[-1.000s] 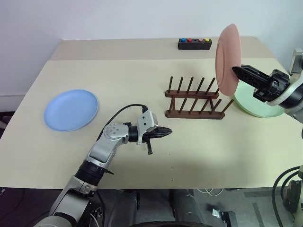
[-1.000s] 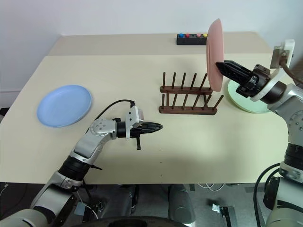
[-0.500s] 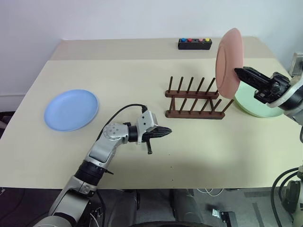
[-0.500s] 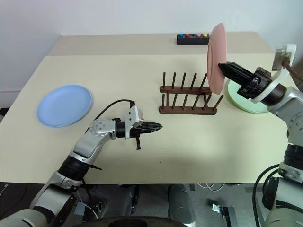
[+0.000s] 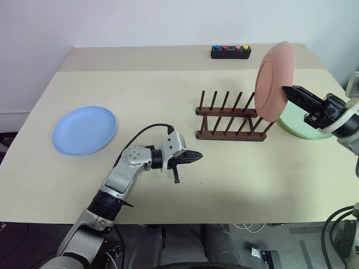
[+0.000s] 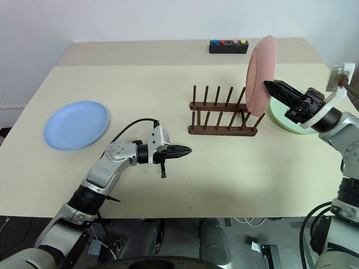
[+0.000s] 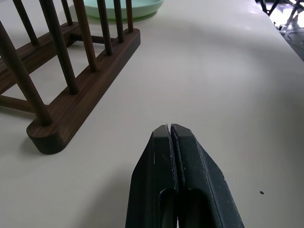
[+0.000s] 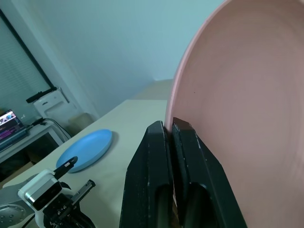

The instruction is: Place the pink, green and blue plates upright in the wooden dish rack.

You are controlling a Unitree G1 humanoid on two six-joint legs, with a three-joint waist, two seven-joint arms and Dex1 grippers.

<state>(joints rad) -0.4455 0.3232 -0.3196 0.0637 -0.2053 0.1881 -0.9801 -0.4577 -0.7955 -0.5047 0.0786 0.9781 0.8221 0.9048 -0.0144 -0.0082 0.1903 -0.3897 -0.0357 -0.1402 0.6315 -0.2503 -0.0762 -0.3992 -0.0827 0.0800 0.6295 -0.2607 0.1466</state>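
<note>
Beyond table (image 5: 168, 101), right wrist view adds window blinds (image 8: 19, 71).

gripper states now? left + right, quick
Left gripper: shut, holding nothing, hovering over the table short of the rack.
Right gripper: shut on the pink plate, held upright above the rack's right end.

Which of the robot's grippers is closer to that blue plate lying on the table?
Left. The left gripper hovers mid-table, some way from the blue plate; the right gripper holds the pink plate far across, past the wooden dish rack.
</note>
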